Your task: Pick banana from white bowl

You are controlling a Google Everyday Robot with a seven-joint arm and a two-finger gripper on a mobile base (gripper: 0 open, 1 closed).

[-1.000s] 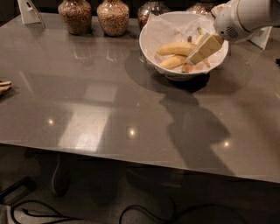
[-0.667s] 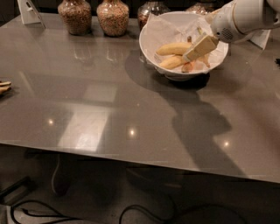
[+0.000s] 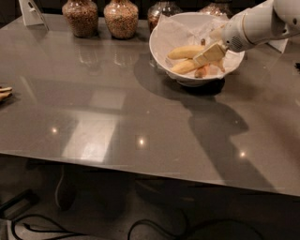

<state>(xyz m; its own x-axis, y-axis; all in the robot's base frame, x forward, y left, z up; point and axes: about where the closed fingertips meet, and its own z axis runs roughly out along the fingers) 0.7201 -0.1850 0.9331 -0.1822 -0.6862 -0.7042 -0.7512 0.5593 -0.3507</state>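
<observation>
The white bowl [image 3: 161,35], lined with crumpled white paper, stands at the back right of the grey table. The banana [image 3: 183,51], thick and bright yellow, lies across the bowl's middle. A shorter banana [image 3: 183,67] lies just in front of it, and a small orange-brown piece [image 3: 201,71] lies to its right. My gripper [image 3: 209,55] comes in from the right on a white arm [image 3: 253,26]. It is inside the bowl at the banana's right end, and I cannot tell whether it touches the banana.
Several glass jars of brown grains [image 3: 121,18] stand along the back edge left of the bowl. A white card holder [image 3: 30,11] is at the back left corner. A small object [image 3: 4,92] lies at the left edge. Cables lie on the floor below.
My gripper has moved a little to the left and lower in the bowl, closer to the bananas. The bananas and the bowl have not moved.
</observation>
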